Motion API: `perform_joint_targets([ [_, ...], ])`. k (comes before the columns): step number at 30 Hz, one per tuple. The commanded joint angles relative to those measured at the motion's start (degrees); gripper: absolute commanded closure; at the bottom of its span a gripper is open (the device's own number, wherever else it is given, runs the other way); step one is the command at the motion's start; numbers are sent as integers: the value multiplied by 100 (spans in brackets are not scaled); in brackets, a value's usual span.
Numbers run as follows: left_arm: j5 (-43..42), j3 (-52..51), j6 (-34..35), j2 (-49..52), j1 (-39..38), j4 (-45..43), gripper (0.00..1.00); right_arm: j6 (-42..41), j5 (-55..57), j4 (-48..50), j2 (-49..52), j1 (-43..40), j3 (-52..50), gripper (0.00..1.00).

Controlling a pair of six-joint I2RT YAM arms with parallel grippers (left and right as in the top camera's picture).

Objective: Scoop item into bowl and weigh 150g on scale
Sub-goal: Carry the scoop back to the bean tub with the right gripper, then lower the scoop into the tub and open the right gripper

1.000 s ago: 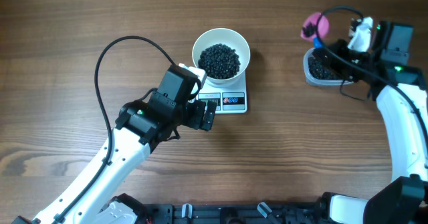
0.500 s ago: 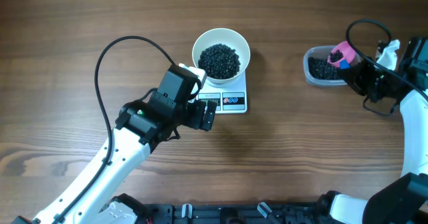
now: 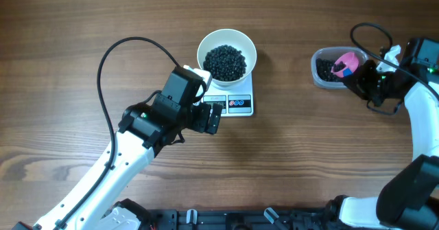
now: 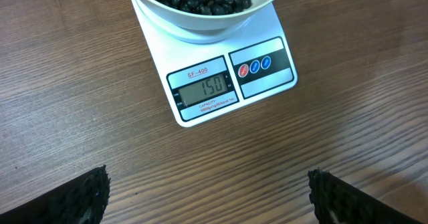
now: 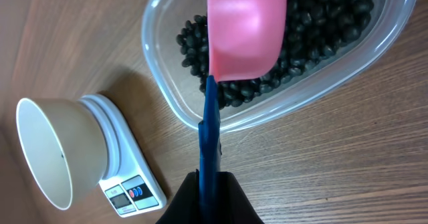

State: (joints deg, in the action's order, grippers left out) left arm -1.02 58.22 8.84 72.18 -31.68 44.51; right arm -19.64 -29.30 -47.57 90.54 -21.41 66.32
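Observation:
The white bowl stands on the scale and holds a dark heap of the item. In the left wrist view the scale's display reads 150 below the bowl. My left gripper hovers just in front of the scale, jaws wide open and empty. My right gripper is shut on the blue handle of a pink scoop. The scoop hangs over a clear tub of more beads.
The clear tub sits at the far right of the wooden table, well apart from the scale and bowl. A black cable loops over the left arm.
The right arm swung the pink scoop from behind the tub's far left corner to over the tub, then lowered it towards the beads. The left arm, bowl and scale have not moved.

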Motion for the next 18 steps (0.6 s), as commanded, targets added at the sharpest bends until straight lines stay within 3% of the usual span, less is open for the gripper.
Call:
perform_joint_targets([
  [1, -46, -59, -72, -2, 46, -15, 0, -155, -50, 2, 275, 20, 68, 96],
  [3, -46, -59, -72, 0, 46, -15, 0, -153, -205, 4, 382, 22, 68, 95],
  [8, -46, -59, -72, 0, 46, -15, 0, -205, 402, -57, 389, 17, 68, 78],
  [15, -46, -59, -72, 0, 46, -15, 0, -369, 1147, -424, 378, 17, 74, 4],
  [18, -48, -59, -72, 0, 46, -15, 0, -452, 1585, -660, 326, 17, 74, 0],
])
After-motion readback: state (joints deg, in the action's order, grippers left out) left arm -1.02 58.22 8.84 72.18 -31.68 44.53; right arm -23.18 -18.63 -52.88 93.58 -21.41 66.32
